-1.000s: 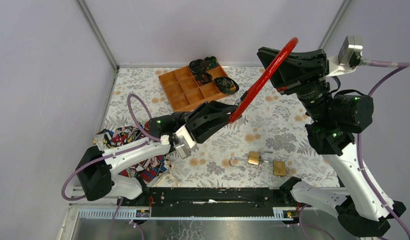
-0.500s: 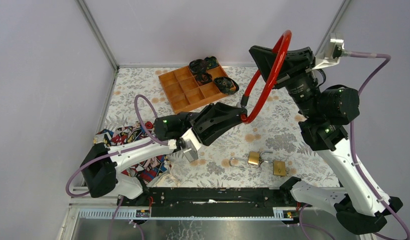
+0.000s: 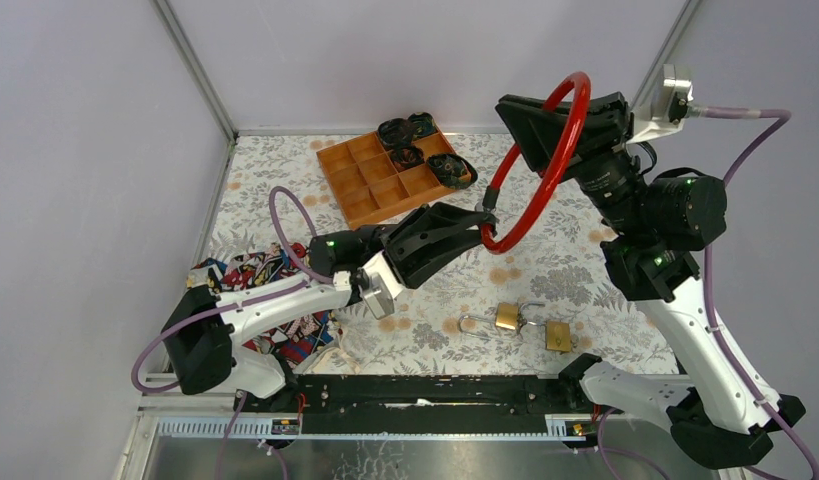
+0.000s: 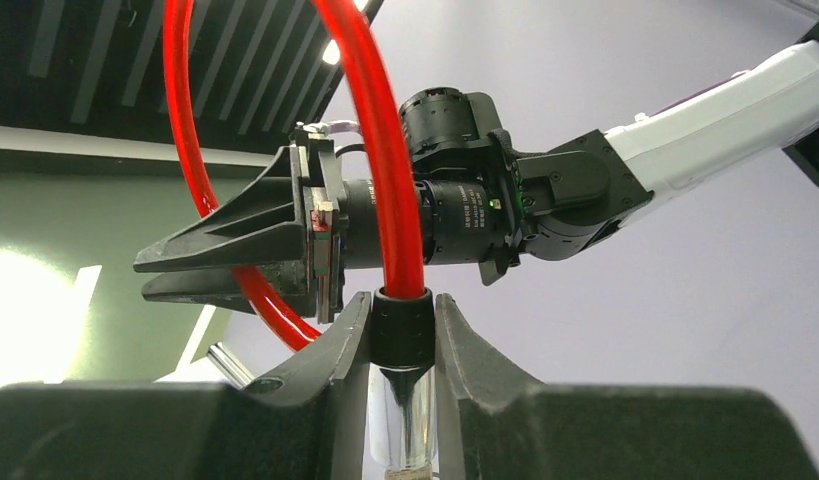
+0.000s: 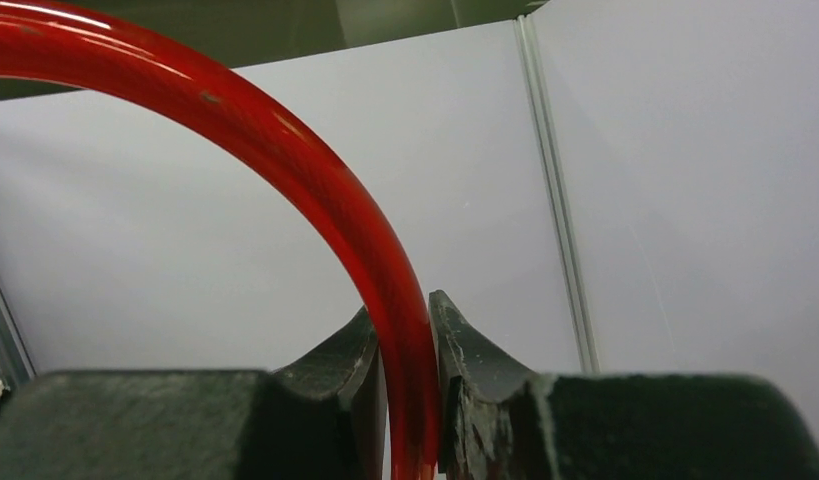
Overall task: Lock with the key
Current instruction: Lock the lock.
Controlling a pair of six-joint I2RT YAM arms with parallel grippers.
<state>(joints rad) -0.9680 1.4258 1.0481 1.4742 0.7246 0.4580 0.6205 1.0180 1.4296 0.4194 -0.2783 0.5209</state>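
A red cable lock (image 3: pixel 551 165) hangs in the air as a curved loop between both grippers. My left gripper (image 3: pixel 482 214) is shut on its black end collar (image 4: pixel 402 322), with a silver barrel (image 4: pixel 405 420) below the collar between the fingers. My right gripper (image 3: pixel 557 128) is shut on the red cable (image 5: pixel 315 180) higher up, near the top of the loop. In the left wrist view the cable (image 4: pixel 390 170) rises to the right gripper (image 4: pixel 235 265). No key shows in either gripper.
Two brass padlocks (image 3: pixel 506 317) (image 3: pixel 558 336) lie on the floral table near the front, one with an open shackle and a ring beside it. A wooden compartment tray (image 3: pixel 357 186) with dark objects stands at the back. A patterned cloth (image 3: pixel 255 280) lies at front left.
The cable went from looking like a nearly straight diagonal to showing as a bent loop. My right gripper turned and shifted left; my left gripper moved slightly right with the cable's end.
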